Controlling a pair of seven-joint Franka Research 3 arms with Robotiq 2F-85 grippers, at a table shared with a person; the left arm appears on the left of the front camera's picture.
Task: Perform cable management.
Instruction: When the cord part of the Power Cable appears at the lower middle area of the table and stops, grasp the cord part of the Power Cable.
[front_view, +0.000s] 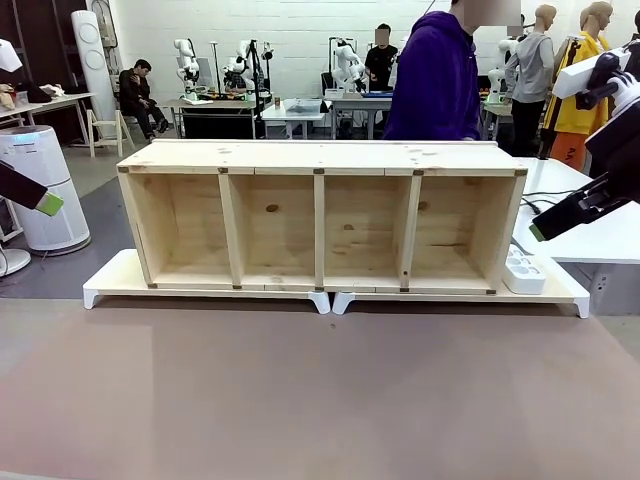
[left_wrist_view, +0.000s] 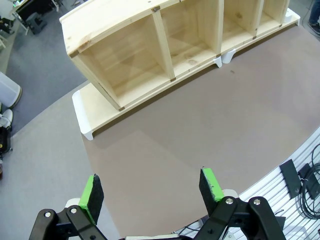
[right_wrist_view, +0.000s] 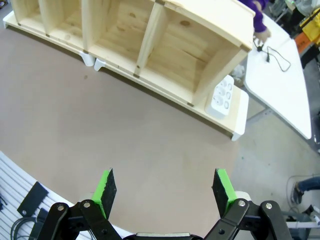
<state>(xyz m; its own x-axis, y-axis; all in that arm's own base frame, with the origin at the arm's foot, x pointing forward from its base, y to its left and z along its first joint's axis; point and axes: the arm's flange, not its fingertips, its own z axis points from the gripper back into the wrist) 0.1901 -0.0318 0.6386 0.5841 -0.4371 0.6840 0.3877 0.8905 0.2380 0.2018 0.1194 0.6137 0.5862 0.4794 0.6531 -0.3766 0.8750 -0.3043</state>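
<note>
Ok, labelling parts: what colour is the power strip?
The strip is white, clearest in right wrist view.

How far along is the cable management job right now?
Done: nothing that shows. The cable lies loose on the white side table past the right end of the shelf, and the sockets of the power strip look empty. In hand: nothing. The left gripper and right gripper hang open over the brown tabletop. Left: probably the whole job of picking up and routing the cable.

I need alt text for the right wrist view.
The open right gripper hangs over a brown table, facing a wooden shelf. A white power strip lies at the shelf's end, and a black cable on the white table.
</note>
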